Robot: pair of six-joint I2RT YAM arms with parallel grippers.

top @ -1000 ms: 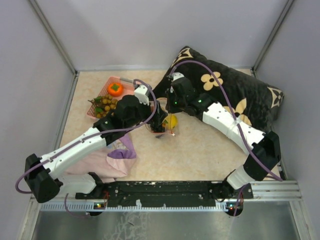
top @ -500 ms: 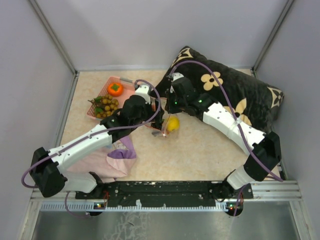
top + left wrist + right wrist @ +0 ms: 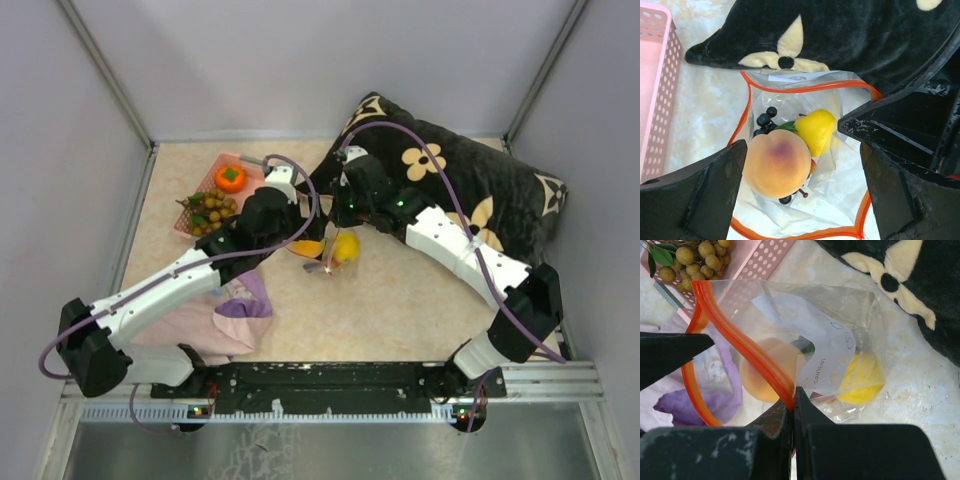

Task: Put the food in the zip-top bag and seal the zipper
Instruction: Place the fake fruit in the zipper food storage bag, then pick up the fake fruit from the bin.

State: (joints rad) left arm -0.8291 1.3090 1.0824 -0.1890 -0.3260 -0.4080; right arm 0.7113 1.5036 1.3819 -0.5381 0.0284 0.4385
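Drawn back toward 10 o'clock since a second ago, the left gripper (image 3: 802, 165) hangs over the zip-top bag (image 3: 840, 315), jaws spread wide and empty. Meanwhile the right gripper (image 3: 793, 395) is clamped on the zipper (image 3: 747, 347). Inside the bag lie a peach-coloured fruit (image 3: 777, 162), a yellow fruit (image 3: 817, 130) and dark grapes (image 3: 765, 120). At the bag's 10 o'clock, the pink basket (image 3: 252, 172) holds the persimmon (image 3: 230, 177) and olive grapes (image 3: 210, 210).
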